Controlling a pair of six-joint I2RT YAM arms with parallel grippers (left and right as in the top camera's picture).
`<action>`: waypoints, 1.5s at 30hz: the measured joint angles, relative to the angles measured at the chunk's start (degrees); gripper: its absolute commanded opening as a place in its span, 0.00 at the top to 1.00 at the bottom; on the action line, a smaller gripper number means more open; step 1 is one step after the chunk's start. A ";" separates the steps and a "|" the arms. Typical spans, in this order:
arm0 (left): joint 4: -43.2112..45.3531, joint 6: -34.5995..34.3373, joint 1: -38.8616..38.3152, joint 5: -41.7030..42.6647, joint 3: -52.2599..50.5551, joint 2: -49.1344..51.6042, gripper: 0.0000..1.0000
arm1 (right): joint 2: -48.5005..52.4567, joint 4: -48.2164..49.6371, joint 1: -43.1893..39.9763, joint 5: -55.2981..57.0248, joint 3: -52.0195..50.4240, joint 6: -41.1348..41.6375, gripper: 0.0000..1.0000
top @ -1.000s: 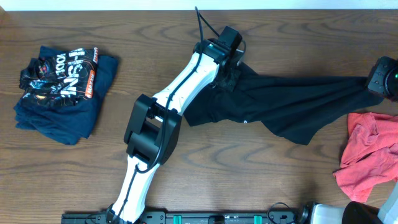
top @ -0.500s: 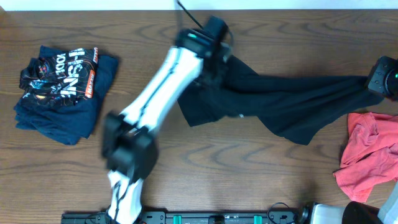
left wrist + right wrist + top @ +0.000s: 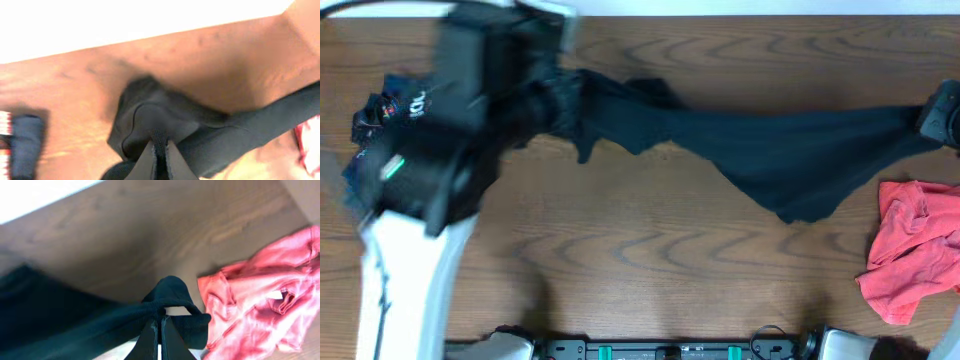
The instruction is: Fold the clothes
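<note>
A black garment (image 3: 760, 150) is stretched across the wooden table between my two grippers. My left gripper (image 3: 555, 100) is shut on its left end, lifted and blurred in the overhead view; the wrist view shows the jaws (image 3: 159, 155) pinching black cloth (image 3: 165, 117). My right gripper (image 3: 935, 120) at the far right edge is shut on the other end; its jaws (image 3: 160, 330) pinch the black garment (image 3: 75, 320). A red garment (image 3: 915, 245) lies crumpled at the right, also in the right wrist view (image 3: 260, 295).
A folded dark blue printed shirt (image 3: 380, 110) lies at the far left, partly hidden by my left arm (image 3: 420, 230). The table's far edge (image 3: 740, 12) runs along the top.
My left arm swung far to the left with the black garment's end, pulling the cloth out long and taut. The right gripper stayed at the right edge.
</note>
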 measured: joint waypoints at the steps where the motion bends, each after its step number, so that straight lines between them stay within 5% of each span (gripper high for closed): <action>1: 0.61 0.00 0.66 0.00 0.00 -1.77 0.94 | -1.14 0.94 -0.02 -0.35 0.00 0.02 0.99; 11: 3.56 0.00 1.68 0.04 1.05 -9.44 0.94 | -7.58 5.75 -0.09 -1.66 0.17 -1.14 0.99; 21: 7.78 0.42 1.90 0.04 1.07 13.66 0.94 | 10.23 12.37 0.04 -5.05 0.07 -4.39 0.99; 29: 35.93 0.98 6.62 -0.17 -0.28 29.59 0.94 | 22.62 41.42 2.43 -9.53 -0.46 -2.32 0.99; 35: 50.86 -7.41 12.48 2.73 2.27 30.32 0.94 | 22.34 53.90 2.67 -9.70 -0.72 3.89 0.99; 40: 46.64 -12.41 16.63 9.51 9.97 28.57 0.94 | 18.99 52.28 2.67 -8.76 -0.61 5.55 0.99; 45: 25.35 -13.29 17.94 15.91 11.96 24.37 0.94 | 17.33 34.10 2.56 -3.85 0.20 5.44 0.99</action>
